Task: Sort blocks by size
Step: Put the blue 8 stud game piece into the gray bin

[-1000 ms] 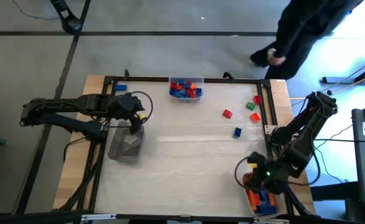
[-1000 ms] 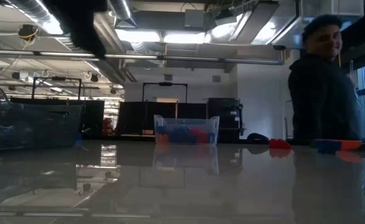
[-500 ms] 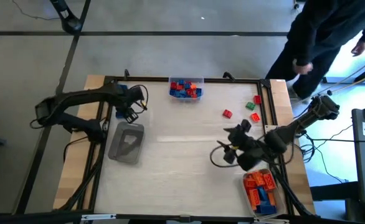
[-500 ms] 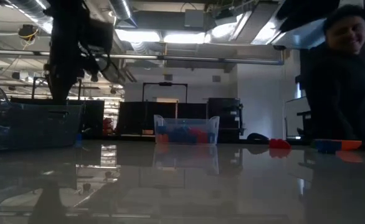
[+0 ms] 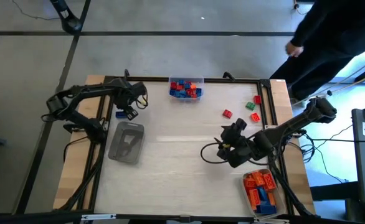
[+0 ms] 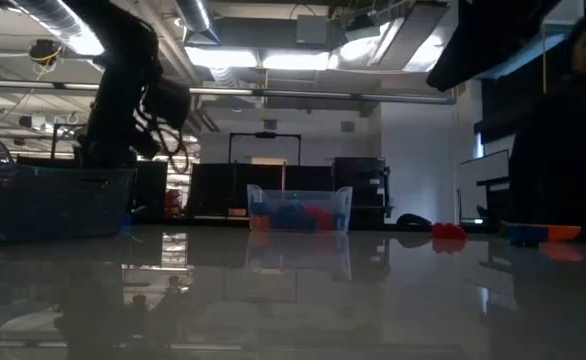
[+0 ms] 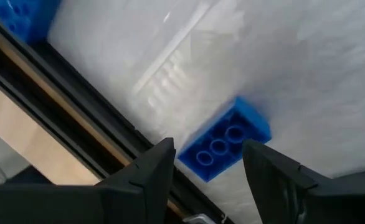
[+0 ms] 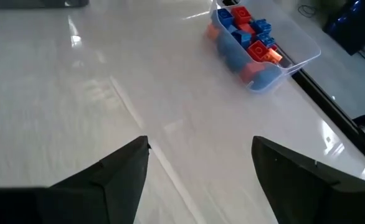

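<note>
My left gripper [image 5: 126, 111] hangs open at the table's far left, pointing down. Its fingers are still above a blue studded block [image 7: 223, 146] without touching it; the block lies flat on the table beside the black frame rail. A second blue block [image 7: 20, 15] lies farther along the rail. My right gripper [image 5: 222, 149] is open over bare table right of the middle, with nothing between its fingers. Loose red and green blocks [image 5: 227, 113] lie at the far right.
A clear tray [image 5: 185, 88] of blue and red blocks stands at the far middle. An empty-looking clear tray [image 5: 126, 142] sits near my left gripper, and a tray [image 5: 260, 190] of mostly orange blocks at the near right. A person [image 5: 332, 37] stands beyond the far right corner.
My left gripper has swung from above the clear tray toward the far edge, tipped to point down, and sunk over the blue block. My right gripper has left the orange tray, gone toward the far edge and a little toward the table's left, and rolled about.
</note>
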Tool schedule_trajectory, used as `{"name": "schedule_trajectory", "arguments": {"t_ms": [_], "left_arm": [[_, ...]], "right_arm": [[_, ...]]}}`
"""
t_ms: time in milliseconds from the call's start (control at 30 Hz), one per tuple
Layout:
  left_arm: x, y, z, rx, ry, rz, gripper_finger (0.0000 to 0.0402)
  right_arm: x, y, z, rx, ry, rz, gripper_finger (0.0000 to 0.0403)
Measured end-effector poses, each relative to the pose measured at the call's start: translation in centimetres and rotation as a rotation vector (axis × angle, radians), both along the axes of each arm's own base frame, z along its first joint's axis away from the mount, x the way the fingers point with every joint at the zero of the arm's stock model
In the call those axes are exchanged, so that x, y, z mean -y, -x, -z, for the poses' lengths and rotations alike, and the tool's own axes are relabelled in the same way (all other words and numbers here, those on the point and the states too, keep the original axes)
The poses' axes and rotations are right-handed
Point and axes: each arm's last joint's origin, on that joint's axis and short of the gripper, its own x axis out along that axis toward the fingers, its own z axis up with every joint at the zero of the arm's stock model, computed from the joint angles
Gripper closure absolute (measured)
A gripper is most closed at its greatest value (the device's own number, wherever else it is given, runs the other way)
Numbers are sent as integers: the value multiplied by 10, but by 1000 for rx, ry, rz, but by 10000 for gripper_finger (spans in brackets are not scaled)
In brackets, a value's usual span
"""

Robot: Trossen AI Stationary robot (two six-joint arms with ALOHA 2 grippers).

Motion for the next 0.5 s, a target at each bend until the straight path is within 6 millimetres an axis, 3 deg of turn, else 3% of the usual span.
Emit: {"name": "schedule_trajectory", "arguments": {"t_ms": [233,500], "left_arm": [[-2,10,23,-47,38,-36,225],[-6,2,31,-25,28,60,225]], "right_arm": [[-3,-5,4,6,-3,-1,121],[-3,-6,3,8,14,-10,121]]}}
